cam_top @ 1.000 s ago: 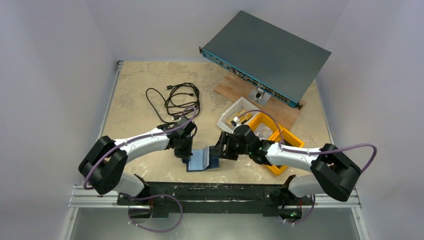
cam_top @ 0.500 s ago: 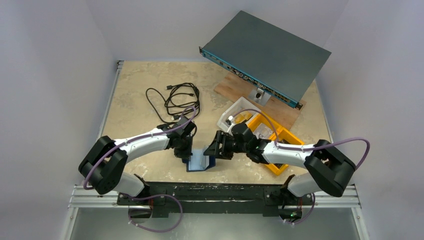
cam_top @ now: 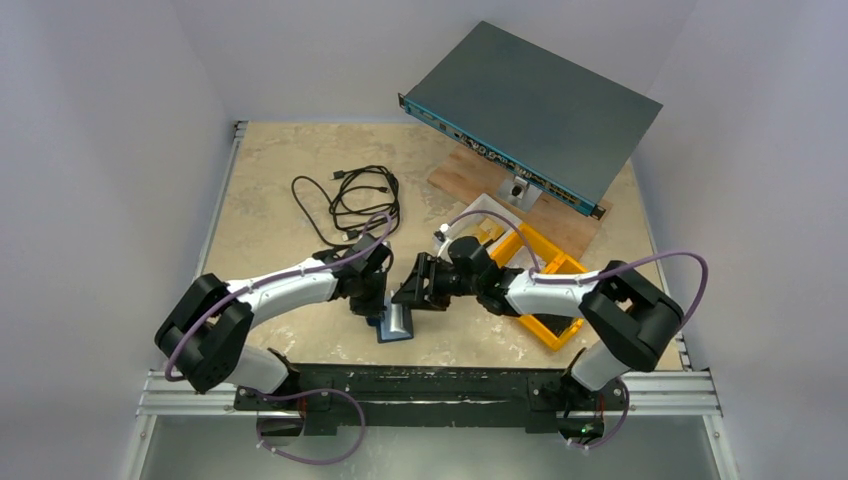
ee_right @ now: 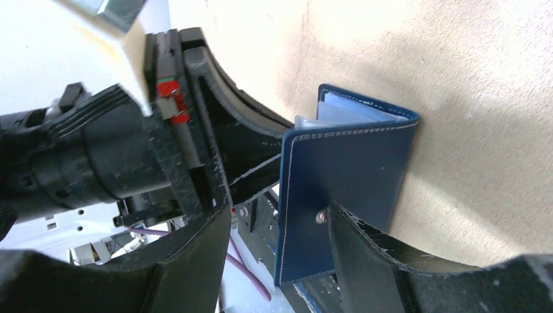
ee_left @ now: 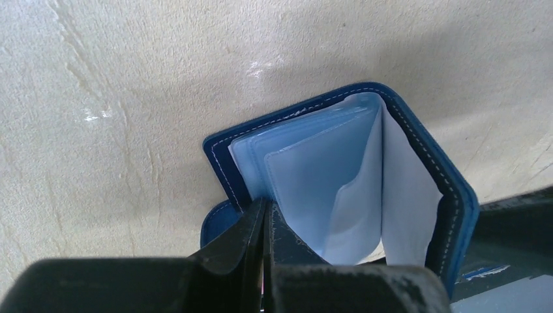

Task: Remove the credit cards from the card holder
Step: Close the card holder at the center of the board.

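Note:
The navy card holder [cam_top: 398, 322] stands half open near the table's front edge, between both grippers. In the left wrist view its light blue plastic sleeves [ee_left: 313, 176] fan out inside the stitched cover [ee_left: 427, 163]. My left gripper [ee_left: 266, 215] is shut on the holder's near edge beside the snap tab. My right gripper [ee_right: 277, 215] is open around the raised outer flap [ee_right: 345, 176], and one finger [ee_right: 372, 261] touches it by the metal snap stud. I cannot tell credit cards apart from the sleeves.
A coiled black cable [cam_top: 350, 195] lies at the back left. A yellow bin [cam_top: 555, 275] and a white tray [cam_top: 480, 212] sit behind my right arm. A grey rack unit [cam_top: 535, 105] leans on a wooden board [cam_top: 465, 170].
My right gripper has swung left and carried the holder's right flap up, so the holder went from wider open to half folded. The left gripper has kept its grip.

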Robot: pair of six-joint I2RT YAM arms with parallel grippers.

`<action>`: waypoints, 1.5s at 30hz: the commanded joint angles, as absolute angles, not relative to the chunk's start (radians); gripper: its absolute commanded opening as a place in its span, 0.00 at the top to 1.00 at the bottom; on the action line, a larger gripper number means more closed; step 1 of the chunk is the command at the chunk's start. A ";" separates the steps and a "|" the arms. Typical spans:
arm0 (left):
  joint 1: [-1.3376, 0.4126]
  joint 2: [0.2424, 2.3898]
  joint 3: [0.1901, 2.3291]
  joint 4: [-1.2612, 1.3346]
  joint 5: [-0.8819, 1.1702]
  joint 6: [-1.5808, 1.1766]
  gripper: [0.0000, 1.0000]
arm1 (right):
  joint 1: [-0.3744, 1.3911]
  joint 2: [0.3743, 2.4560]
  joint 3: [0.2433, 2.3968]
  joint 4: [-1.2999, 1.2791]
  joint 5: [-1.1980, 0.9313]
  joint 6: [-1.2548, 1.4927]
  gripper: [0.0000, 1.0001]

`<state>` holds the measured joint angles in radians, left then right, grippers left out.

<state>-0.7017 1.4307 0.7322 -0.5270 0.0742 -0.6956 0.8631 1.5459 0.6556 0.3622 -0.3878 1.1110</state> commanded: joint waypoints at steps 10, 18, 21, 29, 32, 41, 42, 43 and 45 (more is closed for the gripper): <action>-0.706 1.306 0.744 -0.544 0.111 -0.681 1.00 | 0.865 1.707 0.681 0.547 -0.404 1.221 0.42; -0.704 1.213 0.770 -0.642 0.068 -0.683 1.00 | 0.866 1.694 0.666 0.484 -0.330 1.218 0.61; -0.703 1.186 0.773 -0.662 0.060 -0.681 1.00 | 0.869 1.701 0.681 0.454 -0.315 1.201 0.73; -0.681 1.124 0.758 -0.758 -0.040 -0.720 1.00 | 0.902 1.672 0.742 0.333 -0.268 1.125 0.72; -0.665 1.089 0.729 -0.764 -0.058 -0.744 1.00 | 0.922 1.655 0.775 0.269 -0.237 1.090 0.71; -0.630 1.057 0.696 -0.743 -0.034 -0.761 1.00 | 0.975 1.655 0.882 0.105 -0.175 0.995 0.64; -0.627 1.058 0.691 -0.737 -0.028 -0.763 1.00 | 0.981 1.663 0.894 0.091 -0.171 0.987 0.64; -0.621 1.061 0.685 -0.731 -0.022 -0.765 1.00 | 0.987 1.672 0.905 0.078 -0.168 0.981 0.64; -0.608 1.062 0.668 -0.721 -0.008 -0.771 1.00 | 1.000 1.689 0.925 0.057 -0.162 0.970 0.64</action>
